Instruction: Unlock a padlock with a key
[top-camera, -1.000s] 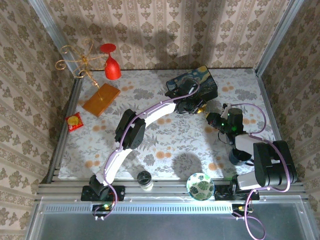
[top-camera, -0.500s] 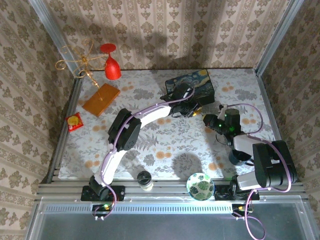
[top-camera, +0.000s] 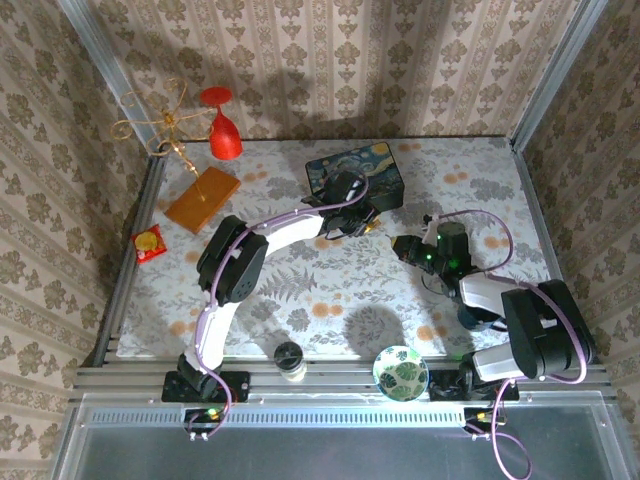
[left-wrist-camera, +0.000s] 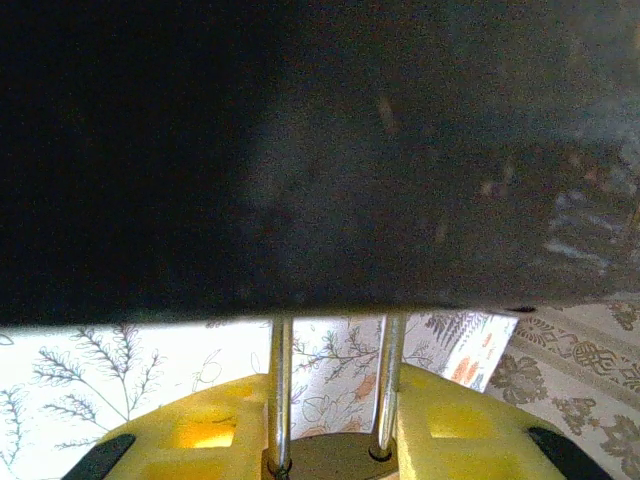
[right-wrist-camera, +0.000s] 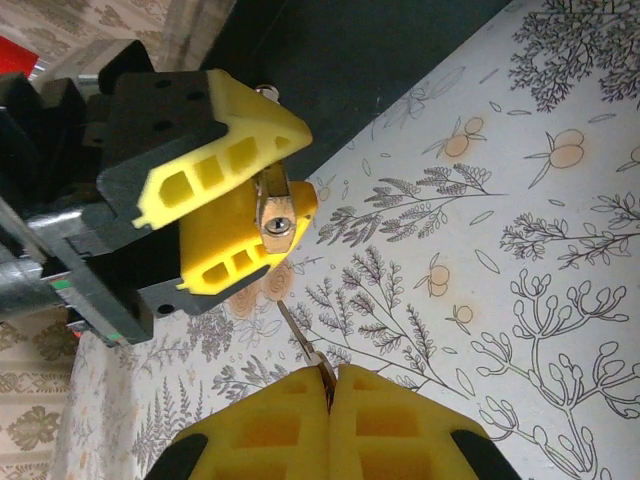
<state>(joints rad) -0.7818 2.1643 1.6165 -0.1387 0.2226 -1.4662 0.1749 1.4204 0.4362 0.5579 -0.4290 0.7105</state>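
- Top external view, nearest edge: we see a green-patterned bowl and a small dark-topped cup on the floral table. The cup stands at 9 o'clock of the bowl.
- Further in, at about 12 o'clock of the bowl, the right gripper faces 9 o'clock.
- From the right wrist we see its yellow pads pressed together on the key. The free blade points to 11 o'clock.
- Just beyond the key tip, toward 12 o'clock, the padlock is clamped between the yellow fingers of the left gripper. Its keyhole end is turned toward us. The key tip is near the keyhole but apart from it.
- From the left wrist we see two thin silvery shackle legs rising from the brass body toward 12 o'clock. Their tops are hidden behind a dark edge.
- Back in the top external view, the dark blue starry box lies at 12 o'clock of the left gripper. We cannot tell how the shackle meets it.
- Farther left, at 9 o'clock of the box, lie a wooden block and a red-and-gold packet.
- Farthest, at 10 o'clock, are a red goblet and a gold wire ornament.
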